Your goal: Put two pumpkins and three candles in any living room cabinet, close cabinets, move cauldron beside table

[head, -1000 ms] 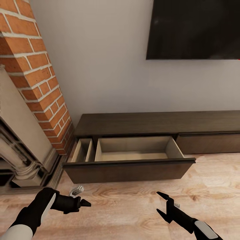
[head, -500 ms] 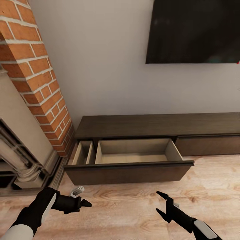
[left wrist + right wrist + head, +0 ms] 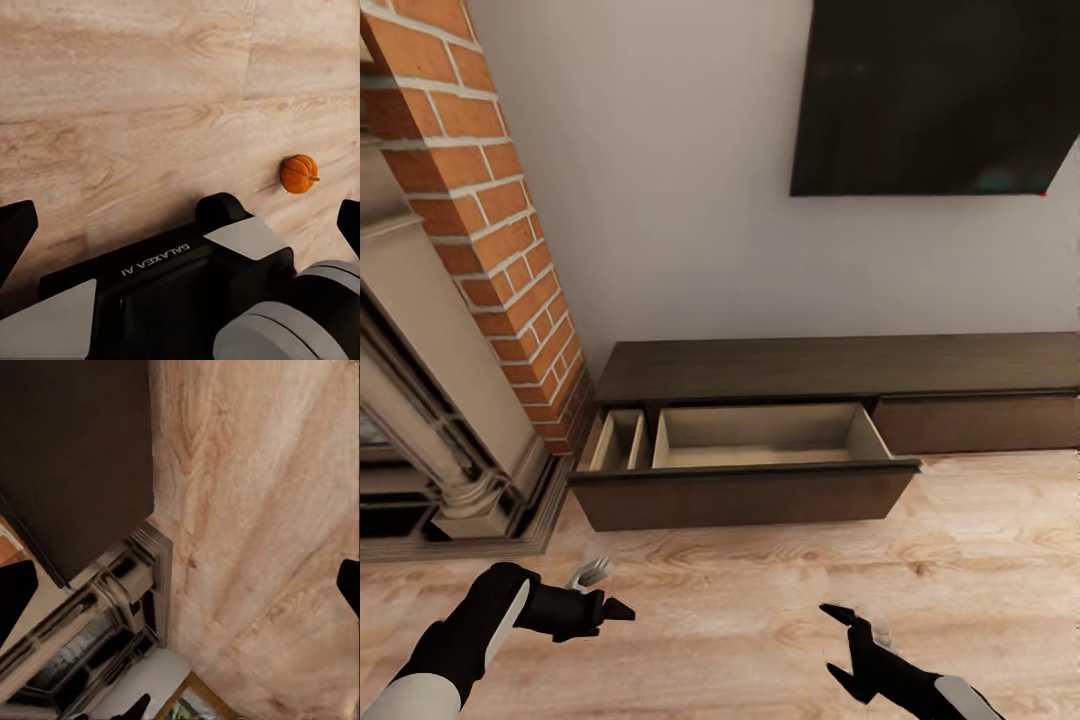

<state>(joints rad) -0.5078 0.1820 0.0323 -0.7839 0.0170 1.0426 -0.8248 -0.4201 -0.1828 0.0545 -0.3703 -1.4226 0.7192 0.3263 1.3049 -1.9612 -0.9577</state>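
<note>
The long dark brown cabinet [image 3: 840,368] stands against the wall. Its left drawer [image 3: 745,492] is pulled out, and the pale beige inside holds nothing. My right wrist view looks down the dark drawer front [image 3: 75,457]. One orange pumpkin [image 3: 298,173] lies on the wooden floor beside my base, in the left wrist view. My left gripper [image 3: 612,608] hovers open over the floor in front of the drawer's left end. My right gripper [image 3: 838,642] is open too, low over the floor before the drawer's right end. Both hold nothing. The candles, cauldron and table are out of view.
A brick chimney [image 3: 490,240] and a stone fireplace surround [image 3: 450,440] fill the left side, close to the drawer's left end. A dark TV screen [image 3: 930,90] hangs on the wall above the cabinet. Wooden floor [image 3: 980,540] spreads to the right.
The whole picture has shifted, so the camera moved: the cabinet now sits slightly further off. The drawer stays open. My right gripper shows a little lower.
</note>
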